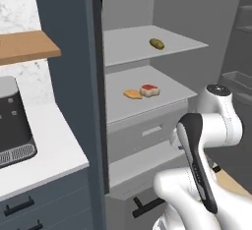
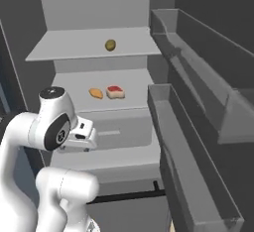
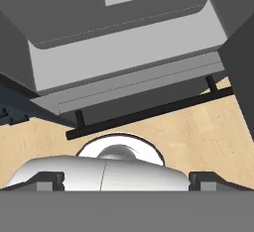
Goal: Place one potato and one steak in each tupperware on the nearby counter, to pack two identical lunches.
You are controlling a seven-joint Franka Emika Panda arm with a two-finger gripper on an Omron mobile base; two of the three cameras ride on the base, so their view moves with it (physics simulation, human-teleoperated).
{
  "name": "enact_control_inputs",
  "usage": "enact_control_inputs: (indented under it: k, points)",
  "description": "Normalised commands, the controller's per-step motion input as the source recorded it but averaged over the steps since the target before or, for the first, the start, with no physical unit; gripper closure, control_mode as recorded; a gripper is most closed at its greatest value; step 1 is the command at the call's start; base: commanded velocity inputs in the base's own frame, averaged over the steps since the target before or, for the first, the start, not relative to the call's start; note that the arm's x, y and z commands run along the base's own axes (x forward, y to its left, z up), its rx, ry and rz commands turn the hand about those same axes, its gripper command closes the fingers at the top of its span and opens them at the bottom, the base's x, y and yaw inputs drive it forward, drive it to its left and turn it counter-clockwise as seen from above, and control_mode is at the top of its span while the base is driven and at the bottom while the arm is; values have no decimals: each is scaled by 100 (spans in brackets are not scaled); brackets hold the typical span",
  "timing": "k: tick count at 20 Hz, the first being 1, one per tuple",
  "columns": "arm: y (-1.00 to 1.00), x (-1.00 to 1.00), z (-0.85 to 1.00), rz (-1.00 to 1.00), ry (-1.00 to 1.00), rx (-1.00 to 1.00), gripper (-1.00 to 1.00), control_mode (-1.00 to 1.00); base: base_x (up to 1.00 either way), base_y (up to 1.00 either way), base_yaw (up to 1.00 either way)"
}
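**Desk:** What do you have in front of the rig?

**Me:** I'm facing an open grey fridge point(image 1: 167, 76) with flat grey shelves. On the upper shelf point(image 2: 74, 47) sits one small olive-brown oval potato point(image 1: 157, 43), alone near the middle. On the shelf below it, a red-and-cream slab of steak point(image 1: 149, 90) lies just beside an orange-tan lump point(image 1: 132, 94) I can't identify; they look close, maybe touching.

**Desk:** And the bench?

**Me:** The long plain white bench point(image 1: 54, 150) is off to the left over dark blue-grey drawers with black bar handles point(image 1: 18, 206). A dark boxy appliance point(image 1: 12, 121) stands on it, under an orange-brown wooden wall shelf point(image 1: 27, 46).

**Desk:** Gripper?

**Me:** The gripper point(image 3: 126, 179) points down at the pale wooden floor point(image 3: 198, 137) in front of the fridge's bottom drawer, which has a black bar handle point(image 3: 149, 112). Its dark fingertips point(image 3: 49, 180) stand wide apart at the two sides of the hand view, with nothing between them. The fridge door's grey bins point(image 2: 198, 142) hang open on the right.
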Motion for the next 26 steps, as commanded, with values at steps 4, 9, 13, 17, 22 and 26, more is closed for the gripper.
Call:
enact_control_inputs:
  k: [4,9,13,17,22,26]
  points:
    - [0,0,0,0,0,0,-100,100,40,-59,15]
    - [0,0,0,0,0,0,-100,100,17,-44,14]
    - [-15,9,0,6,0,0,-100,-100,10,-15,6]
    - [-16,15,2,11,0,0,-100,-100,0,0,0]
    - [-6,59,15,16,-8,-1,-100,-100,0,0,0]
    - [0,90,21,20,-14,0,-100,-100,0,0,0]
